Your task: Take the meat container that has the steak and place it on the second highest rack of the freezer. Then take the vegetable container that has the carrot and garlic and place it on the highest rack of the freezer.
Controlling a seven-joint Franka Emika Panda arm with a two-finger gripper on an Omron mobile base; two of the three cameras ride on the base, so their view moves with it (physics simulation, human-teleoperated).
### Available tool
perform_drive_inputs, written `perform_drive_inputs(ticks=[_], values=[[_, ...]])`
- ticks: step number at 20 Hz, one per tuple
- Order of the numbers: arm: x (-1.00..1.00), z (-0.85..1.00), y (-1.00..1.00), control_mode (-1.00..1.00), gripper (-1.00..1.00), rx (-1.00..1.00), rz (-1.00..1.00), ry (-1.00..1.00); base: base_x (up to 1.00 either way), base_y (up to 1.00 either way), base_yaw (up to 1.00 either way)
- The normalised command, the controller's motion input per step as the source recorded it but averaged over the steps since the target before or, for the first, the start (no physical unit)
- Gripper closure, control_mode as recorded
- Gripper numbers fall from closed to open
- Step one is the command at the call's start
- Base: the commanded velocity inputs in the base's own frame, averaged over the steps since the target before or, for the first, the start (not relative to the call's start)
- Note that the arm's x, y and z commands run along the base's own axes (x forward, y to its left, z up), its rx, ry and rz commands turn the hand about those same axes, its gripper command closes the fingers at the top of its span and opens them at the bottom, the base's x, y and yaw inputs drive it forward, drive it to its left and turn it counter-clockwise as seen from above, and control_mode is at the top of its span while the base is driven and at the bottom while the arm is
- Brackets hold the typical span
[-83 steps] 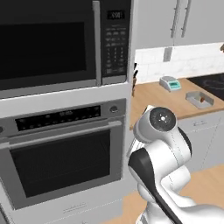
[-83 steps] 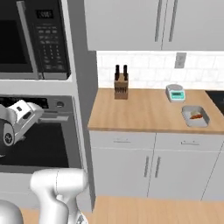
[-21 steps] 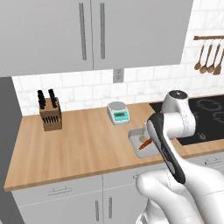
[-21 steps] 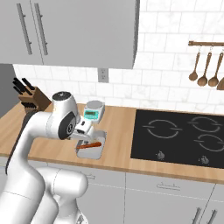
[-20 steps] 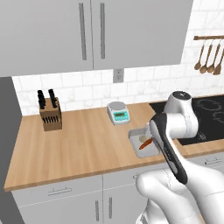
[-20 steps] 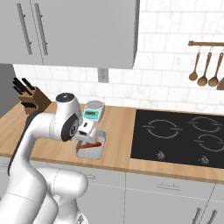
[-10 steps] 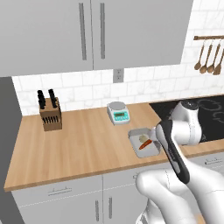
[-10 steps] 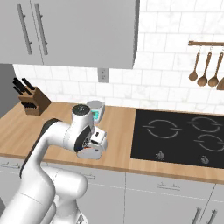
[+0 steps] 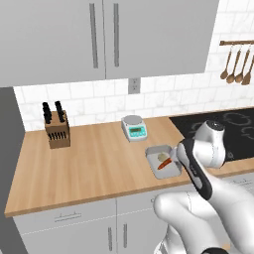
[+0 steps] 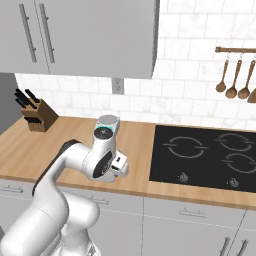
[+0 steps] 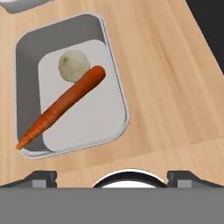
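2 pieces of produce lie in the vegetable container (image 11: pixel 70 92), a shallow grey tray with rounded corners in the upper left of the hand view, resting flat on the wooden counter (image 11: pixel 175 87). The carrot (image 11: pixel 63 105) runs diagonally, its thick end touching the pale garlic (image 11: pixel 73 65) and its thin tip riding up on the tray's near rim. In the left base view the tray (image 9: pixel 162 161) sits at centre right, just beside the robot's forearm, near the cooktop (image 9: pixel 225 131). The hand hangs above and to one side of the tray, likely lining up for a rim grasp. The gripper (image 11: pixel 111 175) shows 2 dark tips set wide apart at the bottom edge, holding nothing.
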Motion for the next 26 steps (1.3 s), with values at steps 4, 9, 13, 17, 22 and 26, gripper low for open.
perform_drive_inputs(ticks=[4,9,13,17,22,26], values=[[0.19,-0.29,-0.06,-1.0,-1.0,0.01,-0.05,0.04,0.0,0.0,0.0],[0.23,-0.31,-0.03,-1.0,-1.0,0.0,-0.06,0.05,0.0,0.0,0.0],[0.23,-0.19,-0.01,-1.0,-1.0,0.0,-0.06,0.04,0.0,0.0,0.0],[0.11,-0.17,-0.02,-1.0,-1.0,0.01,-0.04,0.03,0.0,0.0,0.0],[-0.08,-0.39,0.01,-1.0,-1.0,0.0,0.0,0.0,0.0,0.0,0.0],[0.0,-0.33,0.26,-1.0,1.0,0.0,0.0,0.0,0.0,0.0,0.0]])
